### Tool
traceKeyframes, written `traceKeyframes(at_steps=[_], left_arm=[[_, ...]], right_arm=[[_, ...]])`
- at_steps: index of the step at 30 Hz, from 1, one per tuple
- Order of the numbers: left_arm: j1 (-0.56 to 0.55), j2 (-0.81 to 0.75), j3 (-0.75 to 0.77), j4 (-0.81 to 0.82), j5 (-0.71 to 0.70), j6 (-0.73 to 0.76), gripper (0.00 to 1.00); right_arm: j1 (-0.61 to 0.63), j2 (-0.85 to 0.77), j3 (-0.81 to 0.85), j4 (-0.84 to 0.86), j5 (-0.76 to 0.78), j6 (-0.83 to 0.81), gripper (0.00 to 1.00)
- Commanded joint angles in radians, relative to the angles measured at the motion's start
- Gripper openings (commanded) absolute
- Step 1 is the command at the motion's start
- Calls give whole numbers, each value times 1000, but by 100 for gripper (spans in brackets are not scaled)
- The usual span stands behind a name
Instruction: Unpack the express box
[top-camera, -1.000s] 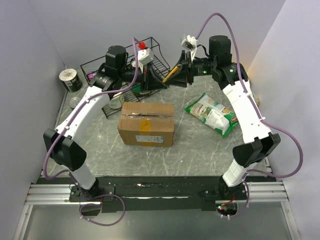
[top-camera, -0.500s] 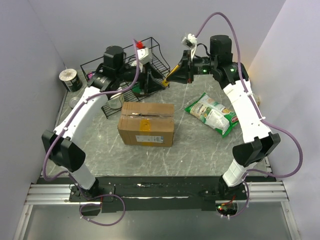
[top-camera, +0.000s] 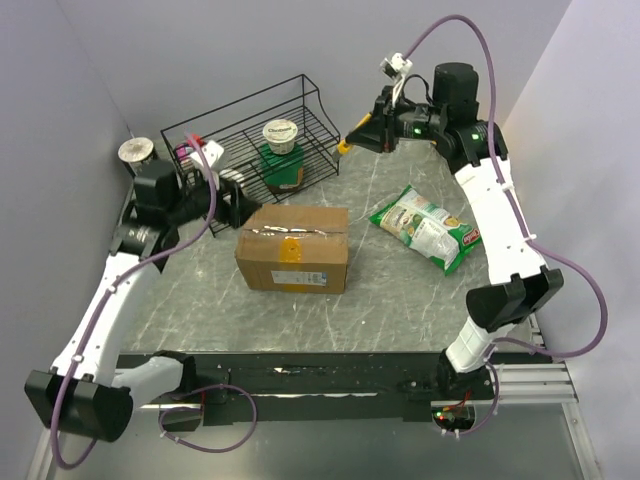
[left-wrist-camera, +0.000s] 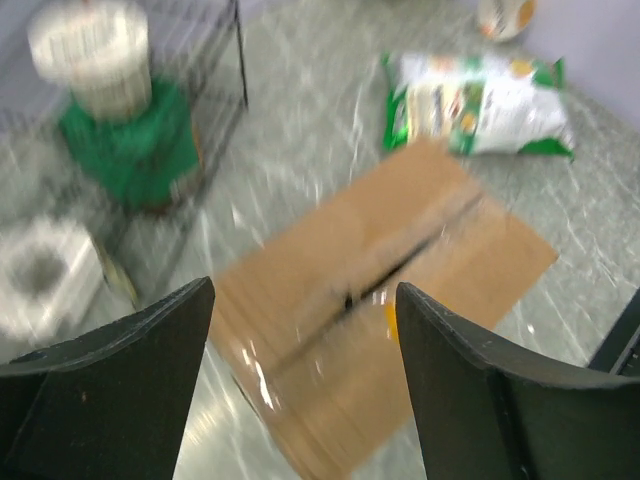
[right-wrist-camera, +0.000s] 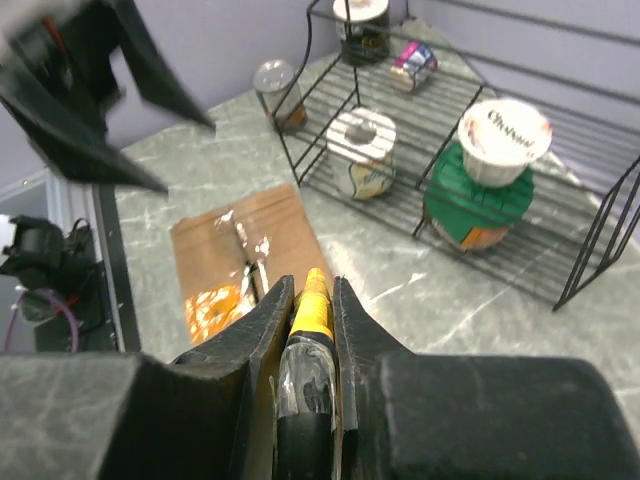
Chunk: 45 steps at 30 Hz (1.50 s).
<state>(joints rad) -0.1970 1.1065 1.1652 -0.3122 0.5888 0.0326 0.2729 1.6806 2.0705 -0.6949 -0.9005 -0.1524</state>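
Express box (top-camera: 315, 240) taped, orange label (top-camera: 289, 250) unreadable; left gripper (left-wrist-camera: 302, 290) gapes empty; right gripper (right-wrist-camera: 310, 284) pinches yellow tool (right-wrist-camera: 312, 312).

Lab: walled test bench (top-camera: 400, 300), alu rail (top-camera: 540, 385)

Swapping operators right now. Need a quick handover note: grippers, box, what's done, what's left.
Left gripper: open, empty, by the box's left-rear corner.
Right gripper: shut on a yellow-tipped tool, raised at the rear near the rack's right end.
Box: mid-table, flaps closed, tape seam looks uncut. A snack bag lies on the table to its right.
Done: tool in hand, nothing on the box yet.
To do: probably slit the tape, open the flaps, take out the contents.
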Motion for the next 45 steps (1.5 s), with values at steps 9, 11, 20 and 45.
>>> traceKeyframes(at_steps=[9,11,20,45], left_arm=[[166,-4,-137,-47,-37,-210,80],[177,-19,-148,-47,3,-232,81],[186,-59,-369,79,137,-349,84],[179,148,-297,-51,396,-179,75]], right_arm=[[178,45,-3,236,98,-44,0],[189,111,99,212,42,40,0],[293,156,42,383,42,2,0],[384,153,-271,721,116,37,0]])
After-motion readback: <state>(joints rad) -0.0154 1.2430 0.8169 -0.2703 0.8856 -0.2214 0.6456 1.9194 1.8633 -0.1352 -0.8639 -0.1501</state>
